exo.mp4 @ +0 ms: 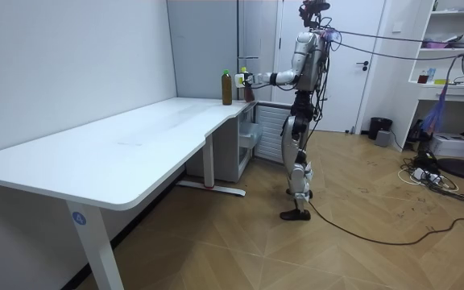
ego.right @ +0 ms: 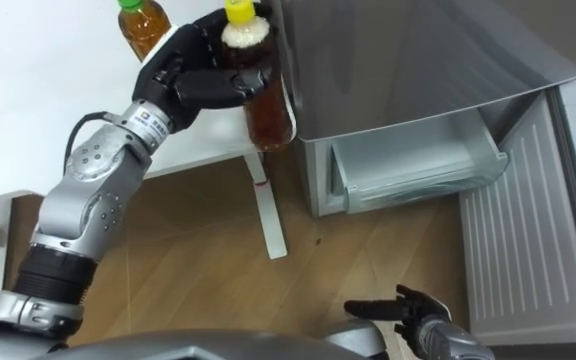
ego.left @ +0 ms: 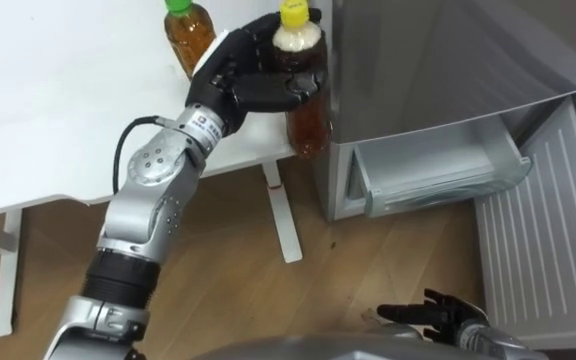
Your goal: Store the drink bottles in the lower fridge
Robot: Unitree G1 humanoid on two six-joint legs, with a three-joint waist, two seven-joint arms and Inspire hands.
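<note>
Standing: the robot is upright at the far end of the bench, beside the fridge, its left arm stretched toward the bench corner.
Bench (ego.left: 48, 110): white top, on the left of the eye views.
Green-capped bottle (ego.left: 188, 35): upright on the bench near its corner, amber drink inside, just left of the left hand.
Left hand (ego.left: 253, 85): dark fingers curled tight round the upper body of the yellow-capped bottle, thumb across its front.
Yellow-capped bottle (ego.left: 308, 125): held roughly upright, amber drink, its base hanging past the bench's edge, just beside the fridge's side wall.
Fridge (ego.left: 448, 60): grey cabinet right of the bench, its lower compartment open.
Drawer (ego.left: 438, 175): pale, see-through, pulled out at the front of the lower compartment.
Right hand (ego.left: 438, 312): low near the bottom edge over the wooden floor, fingers straight and spread, holding nothing.
Fridge door (ego.left: 543, 235): swung wide to the right, showing its ribbed white inner face.
</note>
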